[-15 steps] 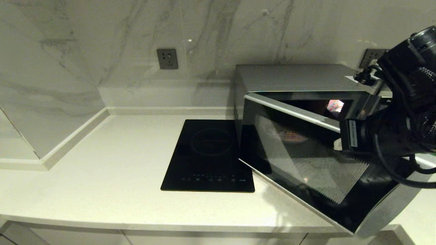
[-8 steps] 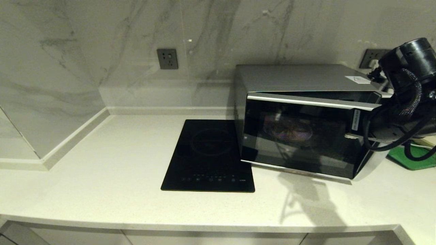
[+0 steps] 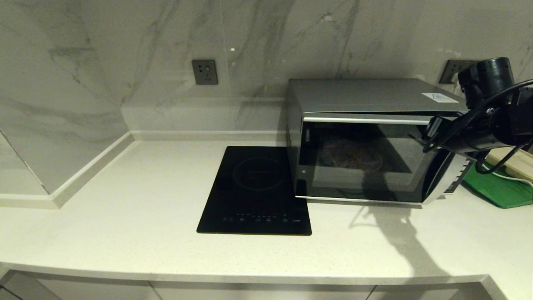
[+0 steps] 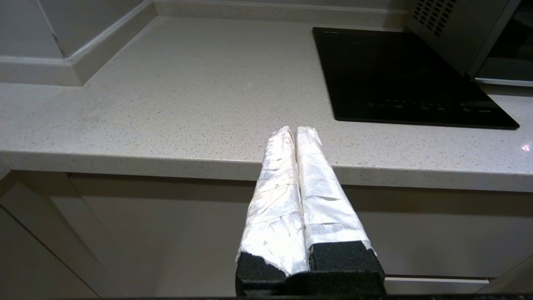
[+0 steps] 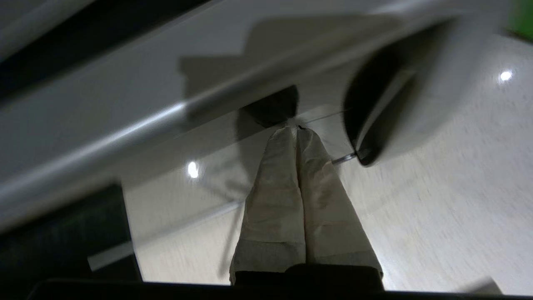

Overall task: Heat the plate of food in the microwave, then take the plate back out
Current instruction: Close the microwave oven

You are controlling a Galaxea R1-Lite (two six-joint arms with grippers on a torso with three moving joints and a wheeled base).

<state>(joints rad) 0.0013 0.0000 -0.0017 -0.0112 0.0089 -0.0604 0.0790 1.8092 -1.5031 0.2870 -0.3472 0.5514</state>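
The left hand (image 4: 296, 137) is idling low at the counter (image 3: 125, 216) edge, its wrapped fingers pressed together on nothing. Beyond the black cooktop (image 3: 254, 189), the microwave (image 3: 366, 137) door, wide open a second ago, is now swinging almost shut. The right hand (image 5: 296, 130), fingers closed together and empty, is pressing at the door's right edge. The plate of food (image 3: 352, 155) is sitting inside behind the dark glass, so heating can likely start soon.

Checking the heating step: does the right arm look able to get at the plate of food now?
Probably not: the plate of food sits behind the microwave door's dark glass, which looks all but shut.
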